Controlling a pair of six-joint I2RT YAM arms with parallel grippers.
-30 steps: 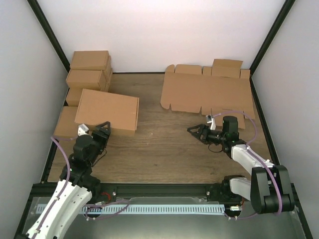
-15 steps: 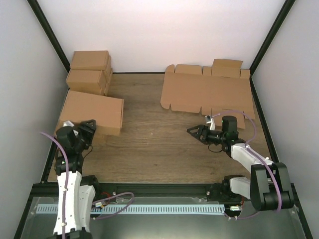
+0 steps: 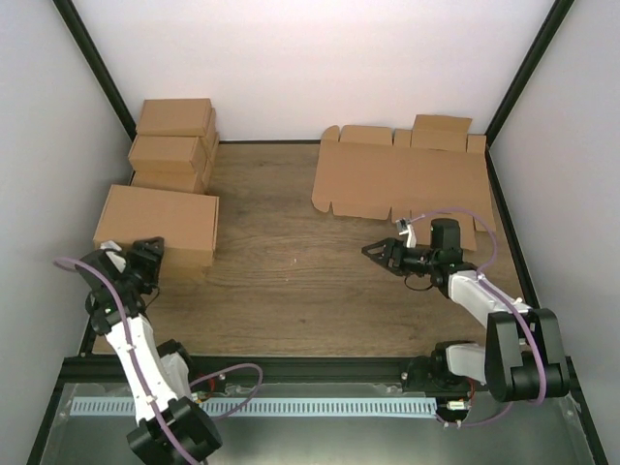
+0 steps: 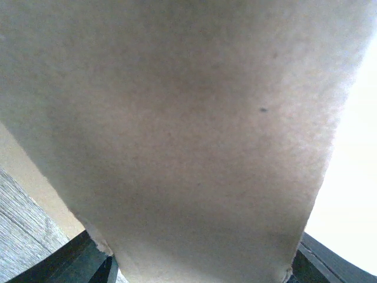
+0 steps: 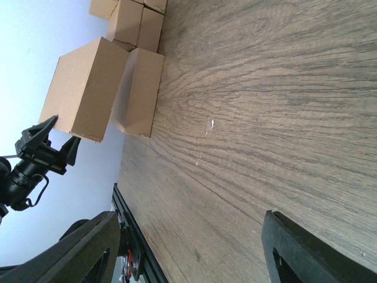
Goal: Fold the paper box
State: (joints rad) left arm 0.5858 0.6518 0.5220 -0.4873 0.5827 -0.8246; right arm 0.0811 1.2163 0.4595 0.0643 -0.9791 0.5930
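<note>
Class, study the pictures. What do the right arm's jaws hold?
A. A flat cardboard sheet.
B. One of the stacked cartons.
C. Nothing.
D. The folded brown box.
C: the right gripper has its jaws open with only the wooden table showing between them, while the paper box is at the left gripper, across the table.

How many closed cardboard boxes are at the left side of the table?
5. Three cartons cluster at the back-left corner, the paper box is held by the left pincer nearer the front, and a fifth carton lies beneath it. More may be hidden.
</note>
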